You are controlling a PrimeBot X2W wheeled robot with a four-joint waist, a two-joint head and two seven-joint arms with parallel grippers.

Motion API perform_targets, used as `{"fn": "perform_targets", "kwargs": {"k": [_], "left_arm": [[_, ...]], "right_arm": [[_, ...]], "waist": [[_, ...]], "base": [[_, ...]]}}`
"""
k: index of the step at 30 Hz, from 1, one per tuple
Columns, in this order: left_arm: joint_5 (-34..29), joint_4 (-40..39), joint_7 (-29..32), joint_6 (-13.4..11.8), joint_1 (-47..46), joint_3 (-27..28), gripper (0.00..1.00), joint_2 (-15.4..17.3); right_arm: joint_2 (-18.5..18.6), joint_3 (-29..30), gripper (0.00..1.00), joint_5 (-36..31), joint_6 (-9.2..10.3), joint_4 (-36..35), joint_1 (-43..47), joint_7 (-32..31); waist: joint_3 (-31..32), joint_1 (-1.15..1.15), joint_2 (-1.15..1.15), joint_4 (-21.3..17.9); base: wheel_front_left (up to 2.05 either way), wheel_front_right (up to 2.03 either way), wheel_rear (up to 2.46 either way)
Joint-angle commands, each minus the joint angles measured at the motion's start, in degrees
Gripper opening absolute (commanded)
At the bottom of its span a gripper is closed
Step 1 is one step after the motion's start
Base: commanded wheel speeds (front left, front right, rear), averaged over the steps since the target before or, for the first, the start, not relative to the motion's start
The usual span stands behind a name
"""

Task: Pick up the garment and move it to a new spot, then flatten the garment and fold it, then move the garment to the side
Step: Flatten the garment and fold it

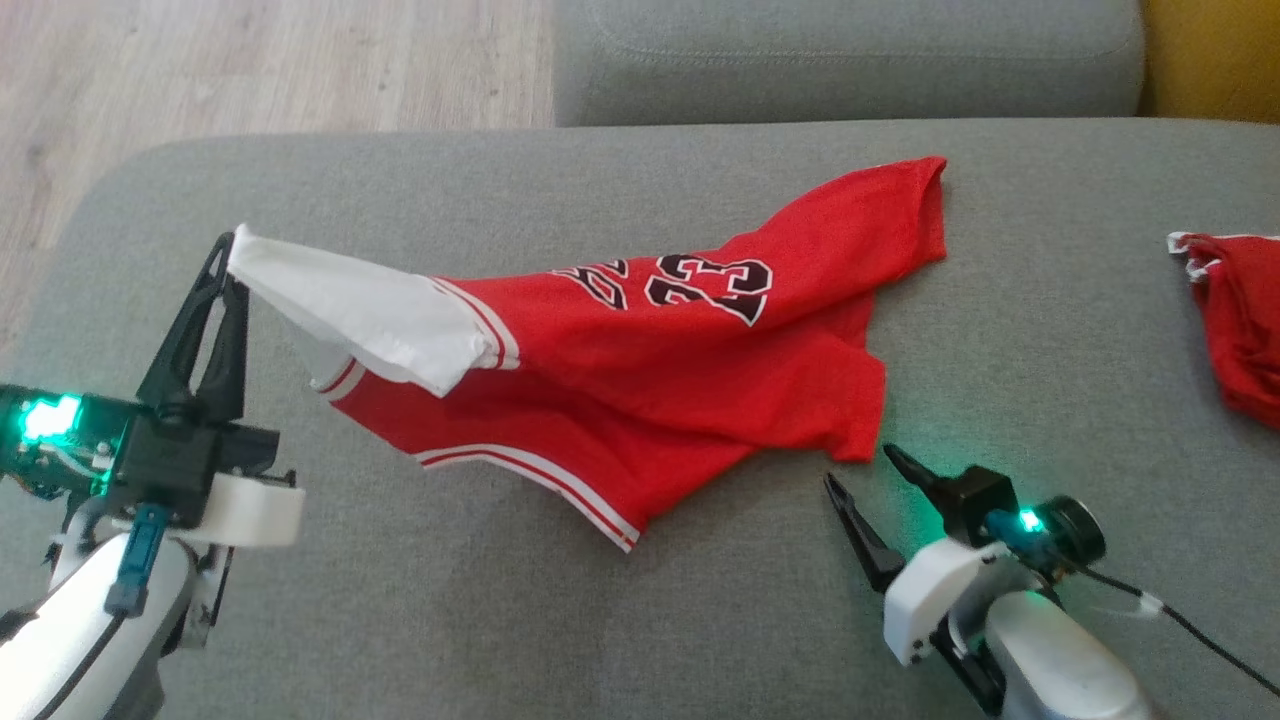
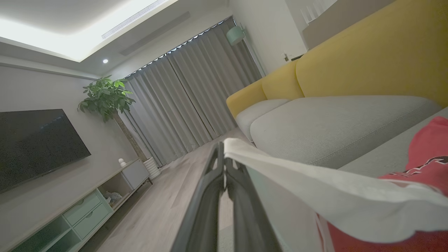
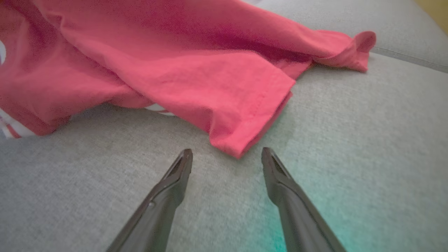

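The garment [image 1: 660, 370] is a red jersey with white trim and a black "23", lying rumpled across the grey sofa seat [image 1: 620, 620]. My left gripper [image 1: 232, 243] is shut on the garment's white sleeve and holds that end lifted above the seat; in the left wrist view the white cloth [image 2: 315, 175] drapes from the closed fingertips [image 2: 221, 147]. My right gripper [image 1: 858, 468] stands open just off the jersey's lower right corner [image 3: 241, 147], which lies right in front of the two spread fingers [image 3: 182, 168], nothing between them.
A second red garment [image 1: 1235, 320] lies at the seat's right edge. A grey seat cushion [image 1: 850, 60] runs along the far side, with yellow upholstery [image 1: 1215, 55] beyond. Wooden floor [image 1: 200, 70] lies off the seat's left end.
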State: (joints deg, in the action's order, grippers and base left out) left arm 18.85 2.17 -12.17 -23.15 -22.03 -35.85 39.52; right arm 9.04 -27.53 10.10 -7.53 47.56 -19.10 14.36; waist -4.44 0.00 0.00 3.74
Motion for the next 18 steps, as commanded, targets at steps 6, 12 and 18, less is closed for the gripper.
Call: {"fn": "perform_targets", "kwargs": {"k": [6,12,18], "left_arm": [[-0.4,-1.3,0.1,0.1,-4.9,2.3,0.0,1.7],[-0.2,-0.4,-0.1,0.1,-5.2,2.1,0.0,1.6],[0.1,0.4,-0.6,0.1,-5.0,2.3,0.0,1.8]], "right_arm": [[-1.7,0.7,0.63,-3.1,0.04,-0.1,-2.9,0.6],[-2.3,3.0,0.0,-5.2,0.04,-1.6,-2.9,0.6],[-2.3,8.5,0.0,-4.6,0.04,-9.7,-1.7,0.6]], "waist": [[-1.4,0.0,0.0,0.9],[-1.1,0.0,0.0,0.6],[0.6,0.0,0.0,-0.6]], "base": [[0.0,0.0,0.0],[0.0,0.0,0.0],[0.0,0.0,0.0]]}}
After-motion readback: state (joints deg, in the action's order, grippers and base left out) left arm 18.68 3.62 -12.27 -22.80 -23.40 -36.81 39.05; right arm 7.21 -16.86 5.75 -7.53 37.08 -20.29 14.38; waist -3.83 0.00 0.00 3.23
